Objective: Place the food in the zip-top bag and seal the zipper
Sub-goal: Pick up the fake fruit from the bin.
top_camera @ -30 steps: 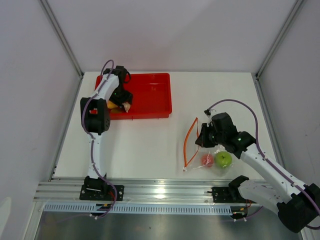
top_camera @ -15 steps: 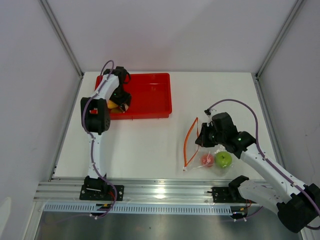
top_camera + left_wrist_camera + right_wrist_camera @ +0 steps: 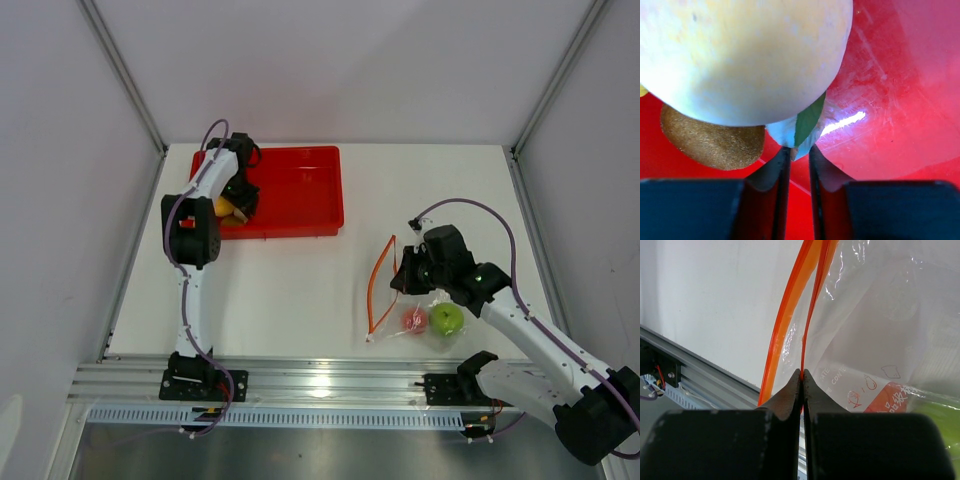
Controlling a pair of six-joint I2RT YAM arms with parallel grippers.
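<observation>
Left claw (image 3: 799, 150) is closing on the round orange-yellow toy peach's green leaf (image 3: 807, 120), far-left corner. I judge it light and slippery. Right claw (image 3: 801, 374) is clamped on the clear crinkly bag's (image 3: 880, 315) orange-red zipper (image 3: 789, 320), right of the table's centre.

A white table (image 3: 300, 290) is enclosed by plain white walls (image 3: 350, 70), which are joined at aluminium corner posts (image 3: 125, 75). An aluminium rail (image 3: 320, 378) is fixed along its near edge. Everything is evenly lit.

Red tray (image 3: 300, 190); clear zip-top bag (image 3: 880, 315), orange-red zipper (image 3: 789, 325); green apple (image 3: 447, 319); yellow-orange peach (image 3: 740, 55); brown speckled piece (image 3: 710, 142).
</observation>
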